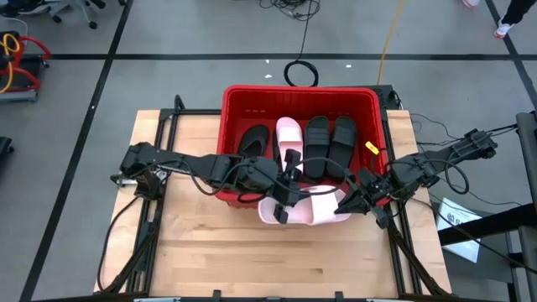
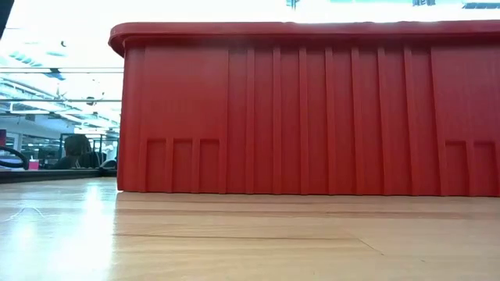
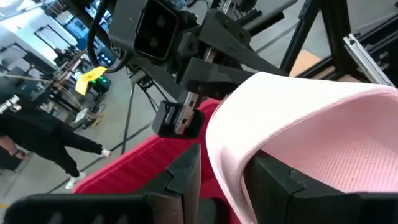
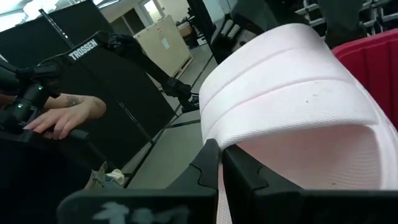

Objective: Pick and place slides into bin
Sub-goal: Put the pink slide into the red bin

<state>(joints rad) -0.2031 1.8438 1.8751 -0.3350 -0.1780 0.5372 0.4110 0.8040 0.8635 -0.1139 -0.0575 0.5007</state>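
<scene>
The red bin [image 1: 226, 126] stands at the table's far middle; its near wall [image 2: 312, 109] fills the low view. Inside lie a black thong slide [image 1: 253, 141], a pink slide [image 1: 289, 138] and two black slides [image 1: 316, 143] [image 1: 342, 138], flat on its floor. Another pale pink slide [image 1: 306, 210] hangs just before the bin's near rim, between both grippers. My left gripper [image 1: 282, 208] has its left end and my right gripper [image 1: 346, 205] its right end. Neither gripper shows in the low view. My left gripper has the pink slide's left end edge [image 3: 229, 174] between its two fingers [image 3: 277, 180], coming from the table's left, nearly level. The slide is lifted clear of the table. My right gripper pinches a thin edge of the slide [image 4: 219, 186] at its right end, below the strap [image 4: 280, 68], between its shut fingers [image 4: 208, 165]. It comes level from the table's right. The slide is lifted clear of the table.
Bare wooden table [image 2: 234, 234] lies in front of the bin. A yellow tag [image 1: 372, 148] sits at the bin's right rim. A person [image 3: 37, 137] walks beyond the table, and a person's hand [image 4: 62, 118] rests on a device in the room.
</scene>
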